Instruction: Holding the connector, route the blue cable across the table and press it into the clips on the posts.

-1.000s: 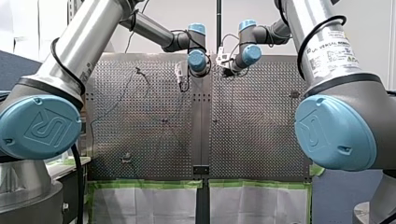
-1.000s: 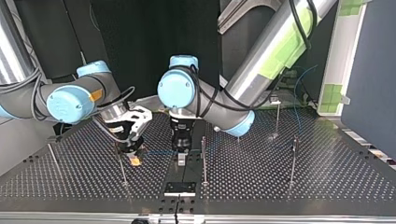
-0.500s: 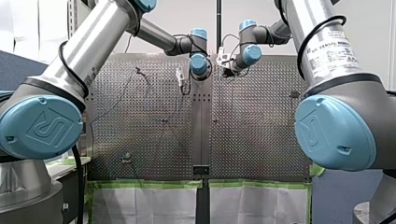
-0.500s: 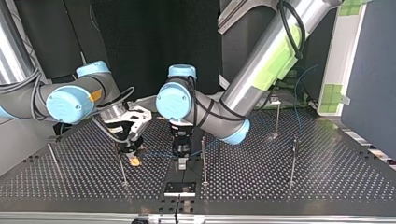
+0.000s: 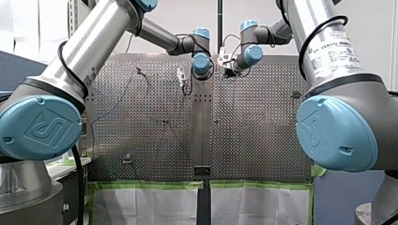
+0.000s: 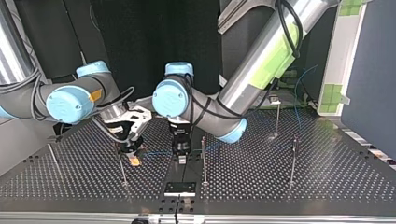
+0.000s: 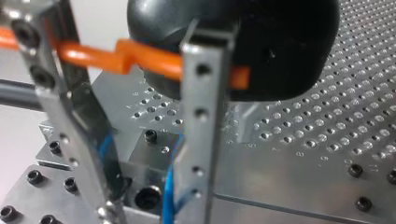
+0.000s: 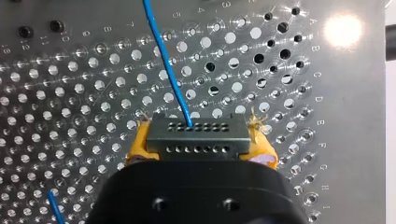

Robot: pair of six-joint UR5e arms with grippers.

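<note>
My right gripper (image 8: 201, 145) is shut on the black connector (image 8: 196, 133), which sits between its yellow pads (image 8: 140, 144). The blue cable (image 8: 168, 70) leaves the connector and runs over the perforated table (image 8: 70, 93). In the top view the cable (image 6: 159, 152) stretches low from my right gripper (image 6: 133, 157) to my left gripper (image 6: 181, 158). My left gripper (image 7: 149, 210) points down at the table's middle plate, its metal fingers (image 7: 201, 140) apart. The cable (image 7: 169, 196) passes between them, close to one finger.
Thin posts stand on the table: one (image 6: 204, 158) just beside my left gripper, one (image 6: 122, 168) by my right gripper, others (image 6: 293, 158) further off. A black plate (image 6: 180, 188) lies near the table's edge. An orange wire (image 7: 140, 58) crosses behind my left fingers.
My left arm has shifted slightly toward the top view's left and brought its gripper down around the cable. My right gripper and the connector have stayed in place.
</note>
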